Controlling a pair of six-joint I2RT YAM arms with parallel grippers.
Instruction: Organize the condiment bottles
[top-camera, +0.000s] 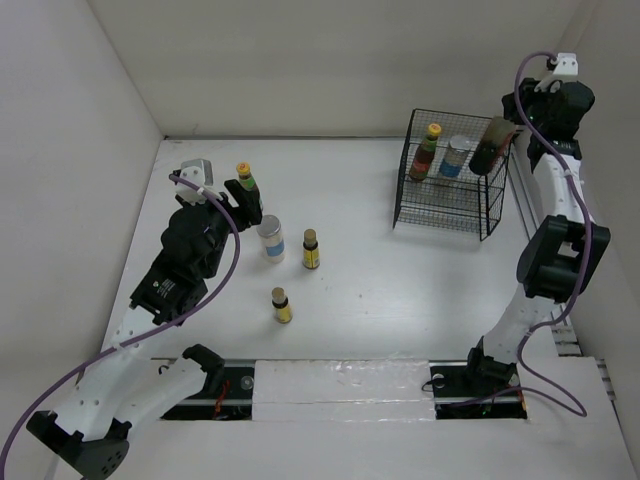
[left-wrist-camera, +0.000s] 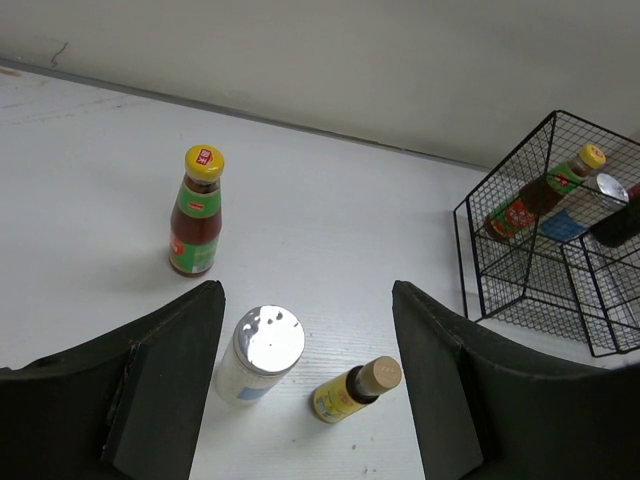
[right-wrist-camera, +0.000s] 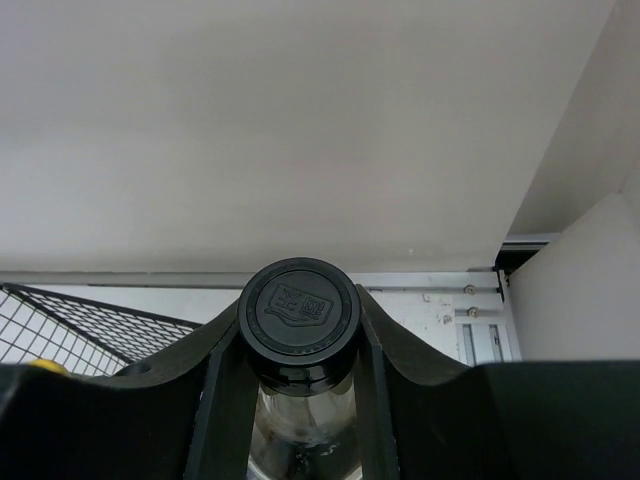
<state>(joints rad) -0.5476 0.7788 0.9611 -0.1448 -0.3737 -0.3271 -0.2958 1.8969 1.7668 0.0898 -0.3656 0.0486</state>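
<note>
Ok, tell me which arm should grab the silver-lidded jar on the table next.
Left. The left hand hangs open close to the jar, while the right hand is shut on the dark black-capped bottle at the wire basket.

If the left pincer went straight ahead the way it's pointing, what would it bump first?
Probably the silver-lidded jar, which sits right ahead of the open left pincer. The tiny yellow bottle stands just beside it. Depth is hard to judge here, so that's a best guess.
</note>
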